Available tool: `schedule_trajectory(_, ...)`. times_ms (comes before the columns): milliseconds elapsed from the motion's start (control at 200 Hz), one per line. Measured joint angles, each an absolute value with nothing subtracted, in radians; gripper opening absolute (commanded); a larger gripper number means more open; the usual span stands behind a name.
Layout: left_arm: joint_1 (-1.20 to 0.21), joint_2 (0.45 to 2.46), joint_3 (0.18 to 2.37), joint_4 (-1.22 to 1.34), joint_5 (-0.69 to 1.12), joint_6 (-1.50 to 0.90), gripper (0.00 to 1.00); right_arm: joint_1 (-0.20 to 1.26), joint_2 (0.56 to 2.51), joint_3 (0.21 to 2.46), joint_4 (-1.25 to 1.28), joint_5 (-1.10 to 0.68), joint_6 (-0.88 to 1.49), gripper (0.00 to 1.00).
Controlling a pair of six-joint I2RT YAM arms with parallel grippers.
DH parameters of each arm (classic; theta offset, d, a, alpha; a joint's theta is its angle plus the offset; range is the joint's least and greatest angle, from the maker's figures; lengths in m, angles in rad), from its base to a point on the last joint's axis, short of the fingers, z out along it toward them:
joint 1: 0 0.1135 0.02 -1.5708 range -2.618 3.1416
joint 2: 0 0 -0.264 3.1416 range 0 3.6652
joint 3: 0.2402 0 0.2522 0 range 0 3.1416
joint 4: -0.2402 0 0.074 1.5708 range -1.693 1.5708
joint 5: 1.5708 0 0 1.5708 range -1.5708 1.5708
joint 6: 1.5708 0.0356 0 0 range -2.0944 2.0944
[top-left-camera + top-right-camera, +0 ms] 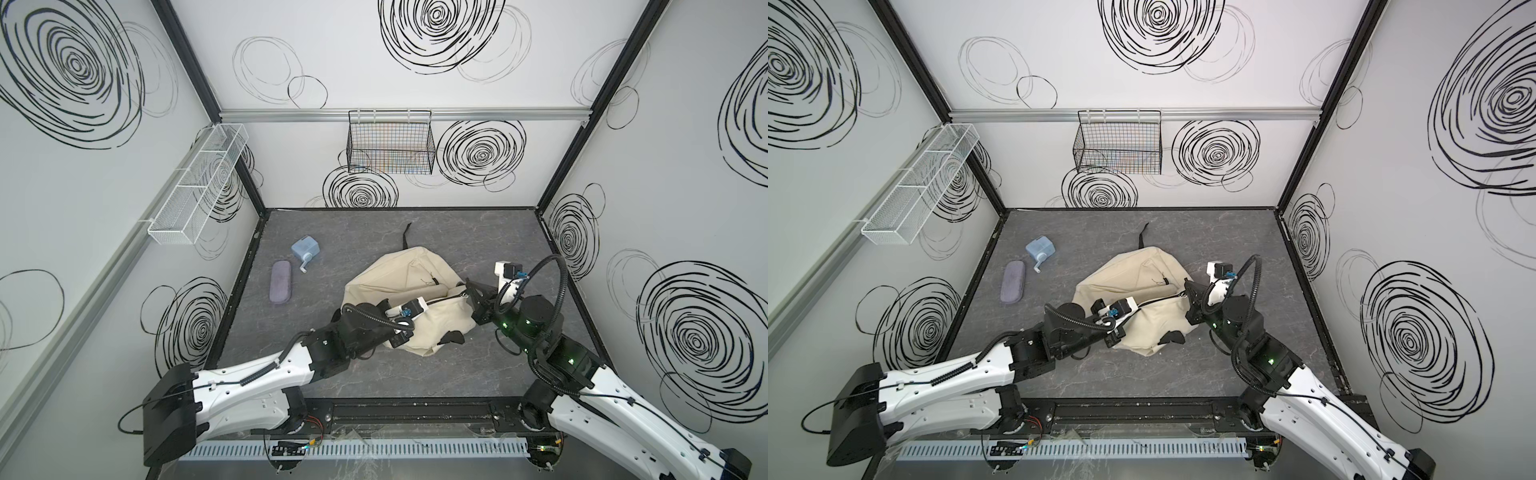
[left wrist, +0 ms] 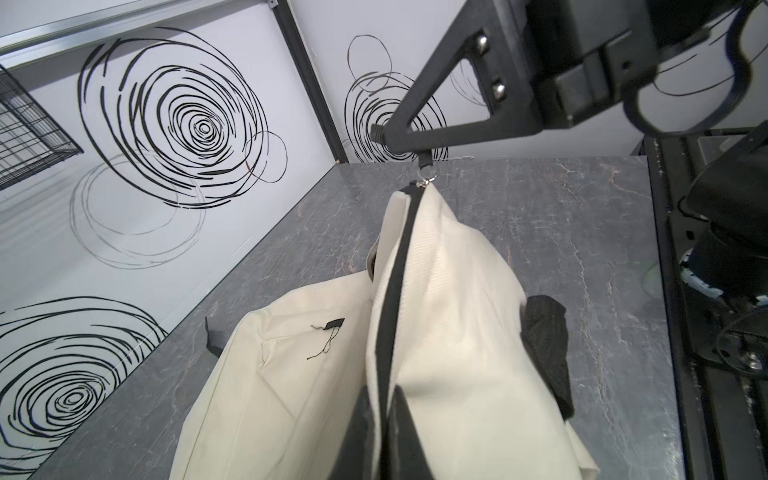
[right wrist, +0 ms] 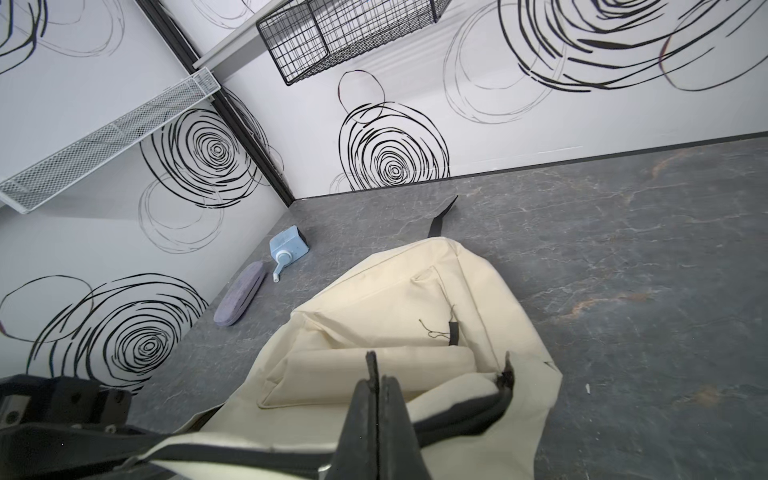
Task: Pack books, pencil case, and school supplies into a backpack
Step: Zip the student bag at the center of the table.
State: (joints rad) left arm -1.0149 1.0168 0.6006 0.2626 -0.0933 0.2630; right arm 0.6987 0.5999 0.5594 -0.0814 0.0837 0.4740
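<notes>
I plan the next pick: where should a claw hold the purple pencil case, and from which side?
Grip the pencil case across its narrow width at mid-length, coming straight down from above. It lies flat, long and slim, with both long sides free. Better avoid its far end, where the crank of the sharpener lies close.

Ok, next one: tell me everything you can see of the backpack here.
The backpack is floppy cream-beige fabric, lying slumped near the middle of the grey table. A black zip runs along its raised top edge; a small black tab with loose threads sits on its face. One black strap trails toward the back wall. The left gripper pinches the zip edge; the right gripper is shut on the zip pull at the other end.
</notes>
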Motion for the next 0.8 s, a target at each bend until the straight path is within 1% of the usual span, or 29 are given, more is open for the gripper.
schedule_trajectory(110, -1.003, 0.973, 0.574, 0.254, -0.096, 0.247, 0.00, 0.682, 0.586, 0.527, -0.061, 0.087, 0.472, 0.00)
schedule_trajectory(280, -0.985, 0.899, 0.533, 0.231, -0.106, 0.227, 0.00, 0.619, 0.557, 0.473, -0.022, 0.082, 0.472, 0.00)
schedule_trajectory(505, -0.981, 0.788, 0.494, 0.155, -0.115, 0.218, 0.00, 0.535, 0.544, 0.402, 0.044, -0.027, 0.479, 0.00)
schedule_trajectory(510, -0.981, 0.786, 0.494, 0.153, -0.115, 0.218, 0.01, 0.535, 0.544, 0.401, 0.045, -0.029, 0.479, 0.00)
schedule_trajectory(515, -0.981, 0.783, 0.493, 0.149, -0.114, 0.218, 0.06, 0.535, 0.543, 0.400, 0.049, -0.034, 0.479, 0.00)
schedule_trajectory(550, -0.981, 0.763, 0.490, 0.130, -0.110, 0.221, 0.32, 0.533, 0.541, 0.395, 0.059, -0.053, 0.477, 0.00)
schedule_trajectory(575, -0.980, 0.751, 0.490, 0.117, -0.107, 0.220, 0.54, 0.531, 0.538, 0.391, 0.069, -0.067, 0.474, 0.00)
schedule_trajectory(585, -0.979, 0.745, 0.490, 0.109, -0.107, 0.220, 0.59, 0.530, 0.537, 0.390, 0.074, -0.068, 0.472, 0.00)
schedule_trajectory(600, -0.978, 0.737, 0.490, 0.101, -0.105, 0.224, 0.62, 0.527, 0.534, 0.389, 0.077, -0.072, 0.470, 0.00)
schedule_trajectory(660, -0.969, 0.714, 0.500, 0.065, -0.091, 0.228, 0.66, 0.511, 0.527, 0.384, 0.081, -0.074, 0.465, 0.00)
schedule_trajectory(710, -0.965, 0.714, 0.522, 0.035, -0.078, 0.231, 0.76, 0.503, 0.525, 0.382, 0.080, -0.075, 0.462, 0.00)
schedule_trajectory(800, -0.968, 0.768, 0.607, -0.023, -0.057, 0.244, 0.77, 0.498, 0.527, 0.379, 0.081, -0.080, 0.458, 0.00)
